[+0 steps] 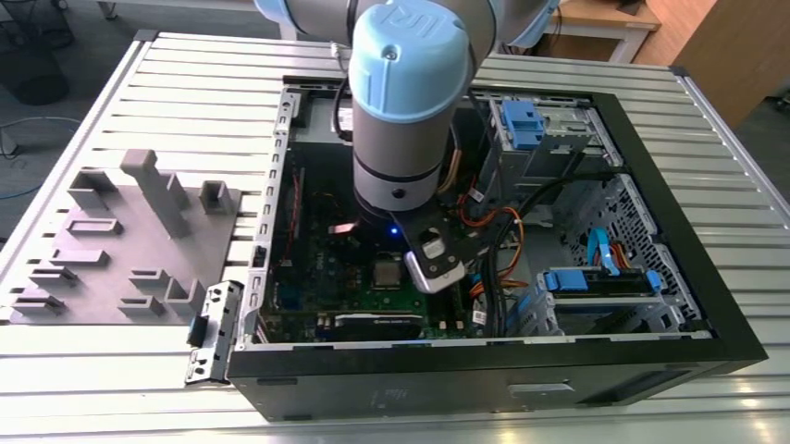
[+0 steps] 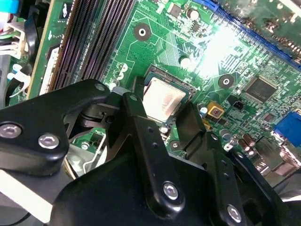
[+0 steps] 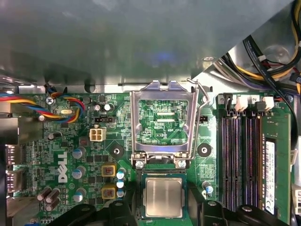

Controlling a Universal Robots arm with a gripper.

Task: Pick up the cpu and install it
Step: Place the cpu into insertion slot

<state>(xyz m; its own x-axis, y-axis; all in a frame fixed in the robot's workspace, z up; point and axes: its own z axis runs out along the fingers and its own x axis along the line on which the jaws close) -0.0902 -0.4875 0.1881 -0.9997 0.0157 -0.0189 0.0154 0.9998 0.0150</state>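
The cpu is a small silvery square lying flat in the socket on the green motherboard. In the second wrist view the cpu sits between two black fingers. My gripper straddles it, and the fingers are just outside two opposite edges of the chip. The gripper is low over the board. In the exterior view the cpu shows inside the open computer case, right below my arm.
The silver socket frame stands flipped open beside the socket, its lever wire raised. Memory slots run along one side, and coloured cables along another. A grey moulded tray lies on the slatted table at the exterior view's left.
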